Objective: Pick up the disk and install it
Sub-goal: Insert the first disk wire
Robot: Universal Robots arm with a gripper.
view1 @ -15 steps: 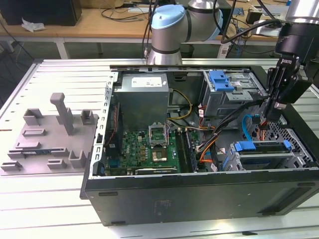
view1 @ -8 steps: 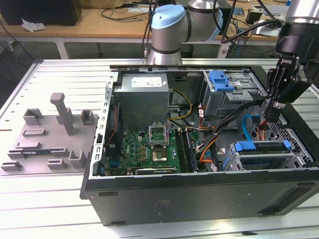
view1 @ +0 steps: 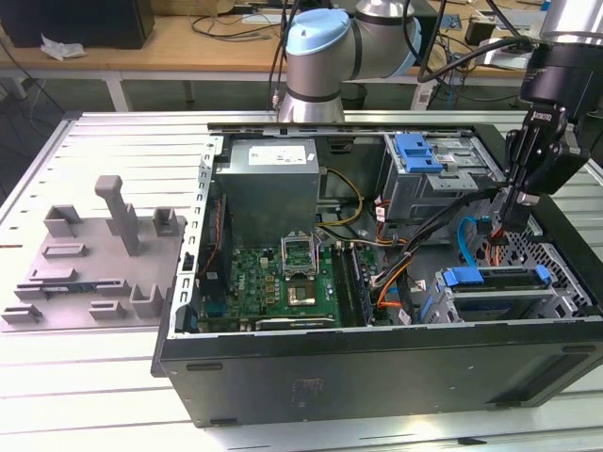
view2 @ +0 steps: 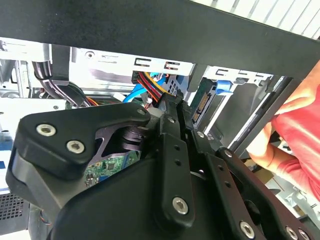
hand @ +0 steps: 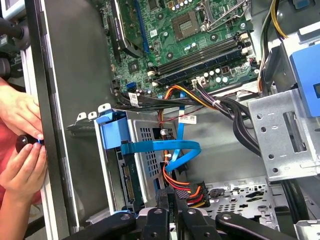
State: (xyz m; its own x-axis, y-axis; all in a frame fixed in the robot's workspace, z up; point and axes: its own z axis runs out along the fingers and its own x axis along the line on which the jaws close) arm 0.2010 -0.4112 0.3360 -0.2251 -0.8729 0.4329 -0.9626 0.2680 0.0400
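The disk [view1: 497, 294], grey in a blue carrier, lies in the drive bay at the case's front corner on the exterior view's right. In the first wrist view the disk [hand: 129, 181] stands edge-on in its perforated cage, blue tab on top. My gripper [view1: 516, 215] hangs just above and behind the bay. Its black fingers [view2: 170, 117] stand close together, shut, their tips beside a bundle of red, yellow and orange wires [view2: 152, 82]. Whether they pinch the plug of that bundle [hand: 194, 191] I cannot tell. My gripper [hand: 172, 201] sits a short way from the disk's connector end.
A blue ribbon cable [hand: 165, 146] loops off the cage. The grey power supply [view1: 268, 179], motherboard [view1: 283, 278] and an upper drive cage with a blue latch [view1: 419, 151] fill the case. A person's hands [hand: 22, 167] hold a small black object beyond the case wall. A grey fixture [view1: 94, 254] lies on the table.
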